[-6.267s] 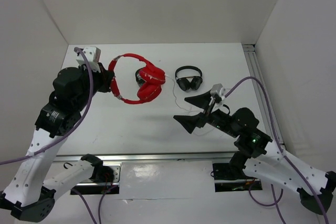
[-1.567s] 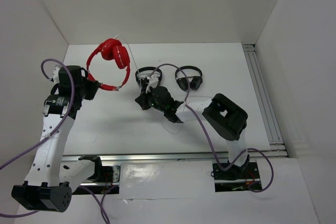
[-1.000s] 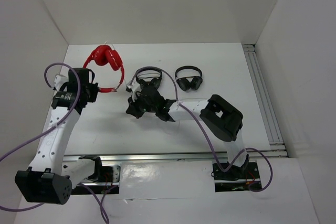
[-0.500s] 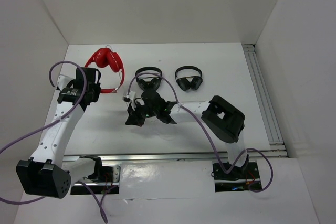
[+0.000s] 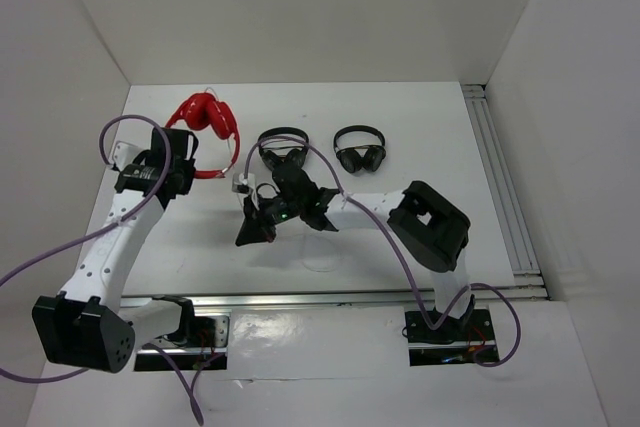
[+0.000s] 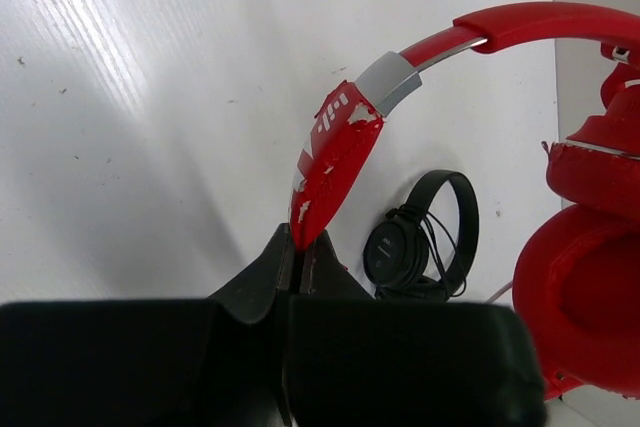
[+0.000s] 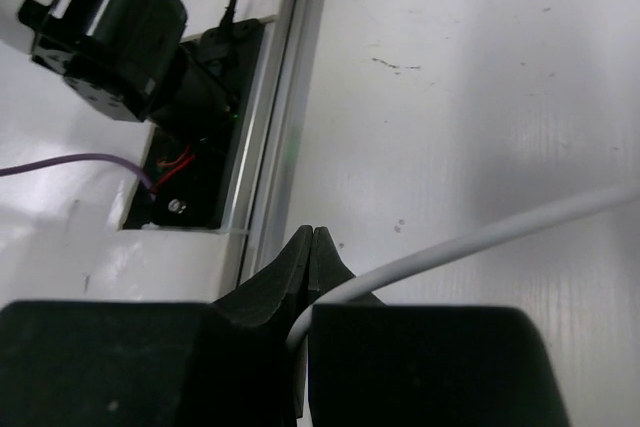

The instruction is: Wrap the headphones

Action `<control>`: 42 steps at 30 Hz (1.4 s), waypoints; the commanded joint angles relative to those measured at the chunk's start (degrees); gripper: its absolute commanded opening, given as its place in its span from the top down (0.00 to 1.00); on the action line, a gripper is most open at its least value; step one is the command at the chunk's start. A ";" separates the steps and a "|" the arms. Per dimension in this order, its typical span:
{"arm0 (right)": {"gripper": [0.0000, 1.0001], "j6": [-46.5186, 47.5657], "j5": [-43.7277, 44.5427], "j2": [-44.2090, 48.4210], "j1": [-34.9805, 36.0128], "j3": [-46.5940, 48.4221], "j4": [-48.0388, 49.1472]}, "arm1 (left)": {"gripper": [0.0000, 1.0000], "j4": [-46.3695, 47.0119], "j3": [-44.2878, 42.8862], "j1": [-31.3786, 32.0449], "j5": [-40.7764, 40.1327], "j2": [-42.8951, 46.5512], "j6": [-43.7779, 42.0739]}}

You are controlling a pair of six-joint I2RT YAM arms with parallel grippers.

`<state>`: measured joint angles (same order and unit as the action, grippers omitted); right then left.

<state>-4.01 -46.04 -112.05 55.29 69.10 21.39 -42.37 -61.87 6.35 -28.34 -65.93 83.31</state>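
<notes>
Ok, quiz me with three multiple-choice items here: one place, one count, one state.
1. The left jaws grip the red headphones by: A an earcup; B the headband's end; C the headband's middle.
2. Black headphones on the table: A none; B one; C two.
3. The right jaws: A shut on the white cable; B open; C shut on a black headset.
1 C: left wrist view shows the middle pinched. 2 C: two lie side by side. 3 A: cable runs between the closed jaws.

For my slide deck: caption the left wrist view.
Left gripper shut on the middle of the red headphones' headband, a black headset on the white table beyond.
</notes>
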 commanded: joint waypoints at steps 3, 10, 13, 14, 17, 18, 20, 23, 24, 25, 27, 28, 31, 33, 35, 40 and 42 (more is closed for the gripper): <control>1.00 -1.17 -8.27 0.16 -0.44 4.63 3.49 | 1.00 3.96 -2.12 2.61 -4.61 -0.43 1.68; 1.00 4.61 -4.69 4.29 -2.99 7.62 -6.52 | 1.00 3.96 -5.45 6.65 -7.87 -5.69 -7.71; 1.00 11.81 1.28 5.87 -4.22 10.61 -17.14 | 1.00 4.49 -7.73 8.58 -8.40 -7.80 -12.81; 1.00 14.88 5.31 7.01 -4.22 11.92 -21.87 | 1.00 4.49 -7.74 9.37 -9.01 -8.85 -14.73; 1.00 17.54 12.95 10.08 -4.75 11.93 -25.77 | 1.00 4.49 -8.27 10.00 -9.02 -10.09 -17.73; 1.00 19.03 14.91 10.97 -5.36 11.93 -27.70 | 1.00 4.49 -8.27 10.52 -8.41 -10.88 -20.44; 1.00 20.00 19.82 13.33 -5.37 11.93 -28.85 | 1.00 4.49 -8.27 11.05 -5.78 -11.76 -23.18; 1.00 20.53 22.83 16.76 -6.59 9.66 -28.78 | 1.00 3.53 -7.74 13.94 -4.54 -13.25 -27.05; 1.00 20.53 22.84 17.65 -6.60 8.26 -27.64 | 1.00 3.52 -6.96 14.91 -3.40 -13.26 -27.93; 1.00 20.53 22.84 18.35 -7.12 7.63 -27.11 | 1.00 3.52 -6.95 16.40 -2.43 -13.26 -29.33; 1.00 20.53 24.24 20.02 -7.65 7.10 -27.10 | 1.00 3.52 -4.94 16.94 0.72 -13.26 -30.92; 1.00 20.53 24.77 20.03 -7.65 6.40 -26.58 | 1.00 4.13 -4.32 17.55 1.61 -13.26 -32.06; 1.00 20.53 27.84 21.87 -7.65 4.82 -25.88 | 1.00 5.81 -2.65 19.22 5.21 -11.68 -37.42; 1.00 20.53 29.95 23.10 -8.18 4.29 -25.87 | 1.00 5.81 -2.65 20.54 6.97 -11.68 -40.49; 1.00 21.15 32.94 23.10 -8.18 4.29 -25.87 | 1.00 5.81 -3.34 21.15 8.30 -11.68 -43.30; 0.98 23.08 38.81 24.33 -8.18 5.52 -28.06 | 1.00 0.81 -5.45 24.67 6.99 -13.60 -45.43; 0.97 23.78 41.56 24.95 -8.18 5.52 -28.07 | 1.00 0.18 -6.07 25.47 6.36 -14.49 -45.95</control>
<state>16.97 -11.94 -91.70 47.75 73.01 -9.65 -39.70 -65.39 29.82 -22.85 -80.05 40.75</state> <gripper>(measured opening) 0.030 0.067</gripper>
